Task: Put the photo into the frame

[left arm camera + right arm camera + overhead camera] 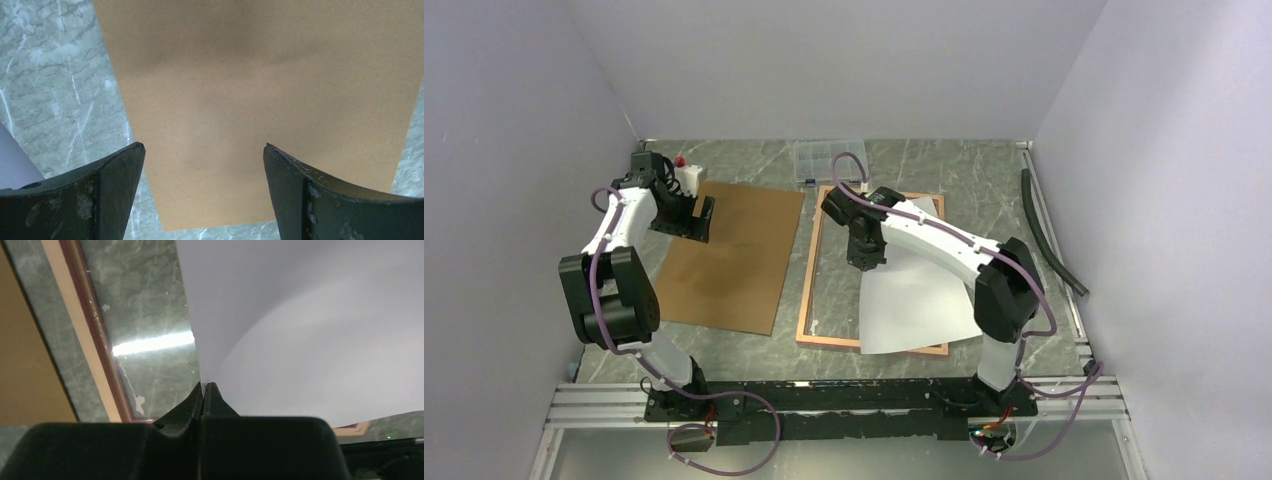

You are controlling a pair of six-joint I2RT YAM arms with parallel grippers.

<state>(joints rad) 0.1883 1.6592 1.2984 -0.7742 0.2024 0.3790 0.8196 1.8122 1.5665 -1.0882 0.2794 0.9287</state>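
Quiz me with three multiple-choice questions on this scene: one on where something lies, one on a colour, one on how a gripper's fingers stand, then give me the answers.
1. Where does the brown backing board lie?
A. To the left of the frame
B. Inside the frame
C. Leaning on the back wall

2. What colour is the upturned face of the photo?
A. Blue
B. White
C. Pink

3. How do the fingers of the right gripper stand?
A. Wide open, holding nothing
B. Shut on the photo's edge
C. Shut on the frame's rail

Answers:
1 A: the top view shows the board lying flat beside the frame's left rail, with a narrow gap between them.
2 B: the sheet shows plain white in both the top and right wrist views.
3 B: the right wrist view shows the fingers pressed together on the sheet's edge.
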